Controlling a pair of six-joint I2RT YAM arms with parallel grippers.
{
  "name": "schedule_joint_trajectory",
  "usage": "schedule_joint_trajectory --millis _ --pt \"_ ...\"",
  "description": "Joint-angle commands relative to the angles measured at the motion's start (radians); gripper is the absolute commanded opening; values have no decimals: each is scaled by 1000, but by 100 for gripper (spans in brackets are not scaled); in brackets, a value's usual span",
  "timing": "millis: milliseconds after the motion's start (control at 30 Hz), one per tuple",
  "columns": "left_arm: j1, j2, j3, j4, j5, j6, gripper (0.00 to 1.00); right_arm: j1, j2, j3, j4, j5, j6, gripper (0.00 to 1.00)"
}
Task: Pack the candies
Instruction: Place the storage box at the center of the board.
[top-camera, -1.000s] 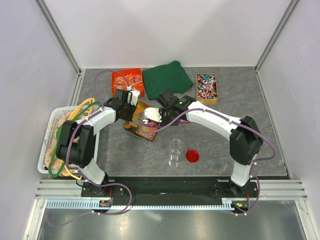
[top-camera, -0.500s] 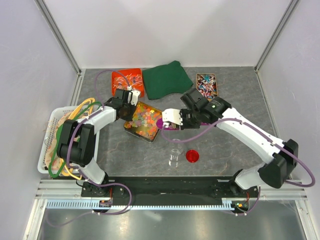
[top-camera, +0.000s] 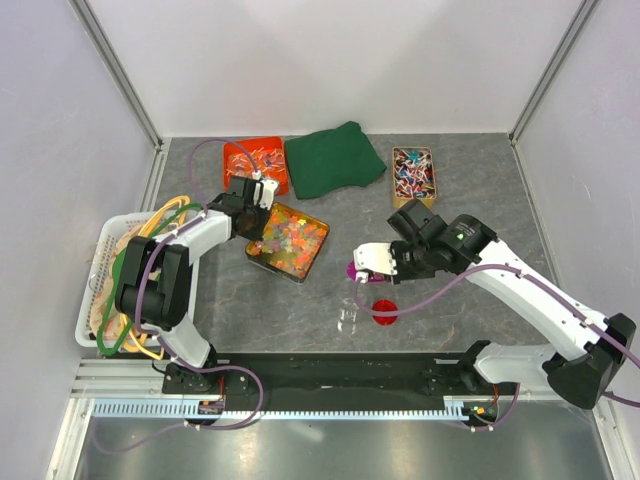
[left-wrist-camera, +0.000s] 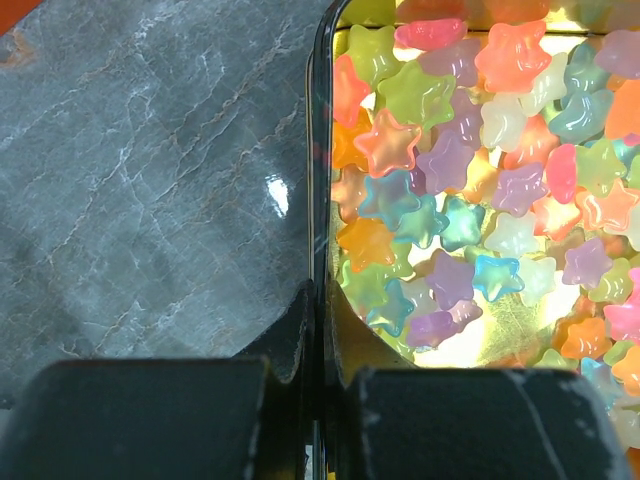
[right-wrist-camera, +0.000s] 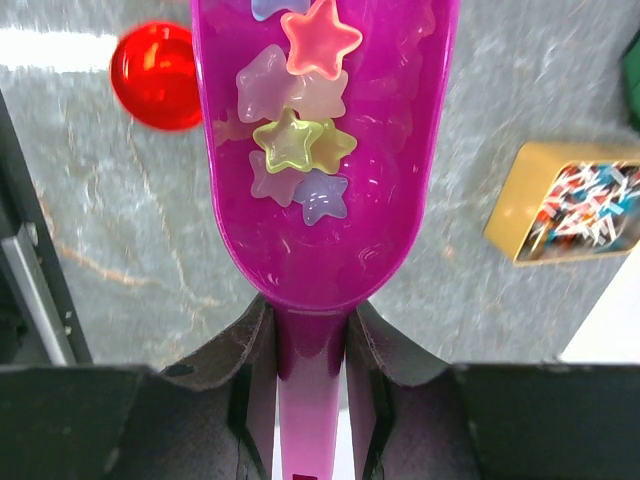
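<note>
**Scoop loaded, tin pinned at the rim**

We start with the grey counter (top-camera: 250, 310), and everything here is placed off the gold tin (left-wrist-camera: 321, 150) sitting left of centre. Behind the tin lies a green cloth (top-camera: 335, 158), rumpled. Far out to the tin's left is the white basket (top-camera: 88, 320), hanging off the counter edge.

On to the arms. The left end effector (left-wrist-camera: 318, 320) is fully shut, fingers pinching the tin's near rim, one inside the wall and one outside. The right end effector (right-wrist-camera: 305, 320) is partly closed around the handle of a purple scoop (right-wrist-camera: 330, 255), which is held in the air to the right of the tin, well apart from it.

A clear jar (top-camera: 349, 315) stands upright, right of the tin and closer to the arm bases, with the red lid (top-camera: 384, 311) flat just to the right of it.

The candies (left-wrist-camera: 470, 180), star-shaped and in mixed colours, fill the tin, and a handful ride in the scoop's bowl.
</note>
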Motion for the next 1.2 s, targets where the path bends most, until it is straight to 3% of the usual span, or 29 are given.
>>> schedule_joint_trajectory --millis 0,1167 --pt "10 -10 57 48 30 12 2 4 -43 -32 -43 59 -12 0" --pt "28 26 66 42 19 27 2 179 60 8 -69 365 7 0"
